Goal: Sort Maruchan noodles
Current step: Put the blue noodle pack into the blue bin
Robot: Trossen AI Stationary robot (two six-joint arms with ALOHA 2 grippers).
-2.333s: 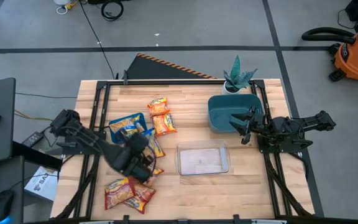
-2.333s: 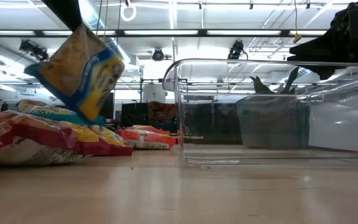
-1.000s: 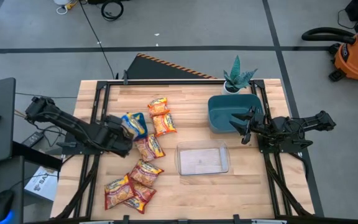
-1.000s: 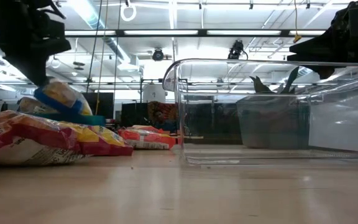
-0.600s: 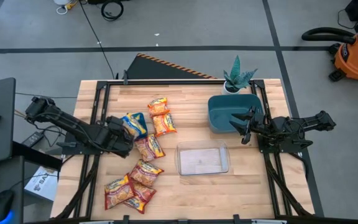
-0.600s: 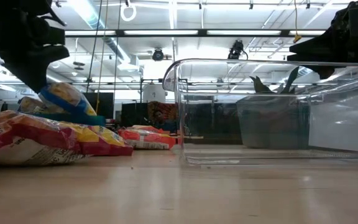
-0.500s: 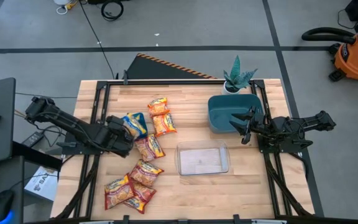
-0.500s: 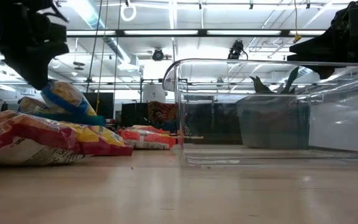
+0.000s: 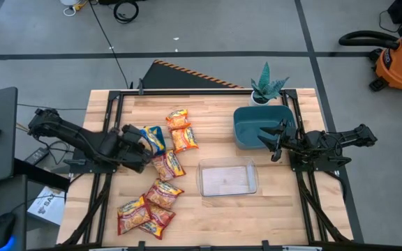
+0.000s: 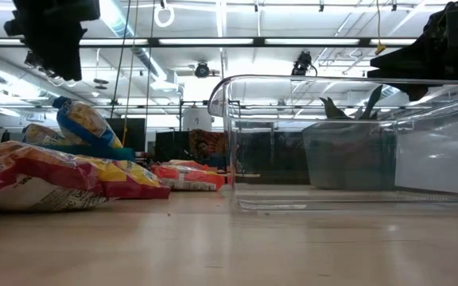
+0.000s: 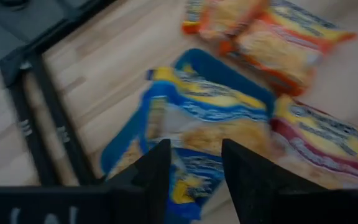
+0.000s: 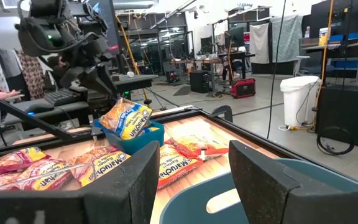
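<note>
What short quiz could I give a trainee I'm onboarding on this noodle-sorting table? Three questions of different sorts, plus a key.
1. True or false: the left gripper is holding a noodle packet.
2. Where does the blue-trimmed packet lie? A) in the clear box B) in the small blue tray C) on the bare table
3. Fill in: the gripper at the teal bin belongs to the ____ arm.

Key:
1. False; it is open, just above the blue-trimmed packet.
2. B
3. right; the right gripper is open and empty.
</note>
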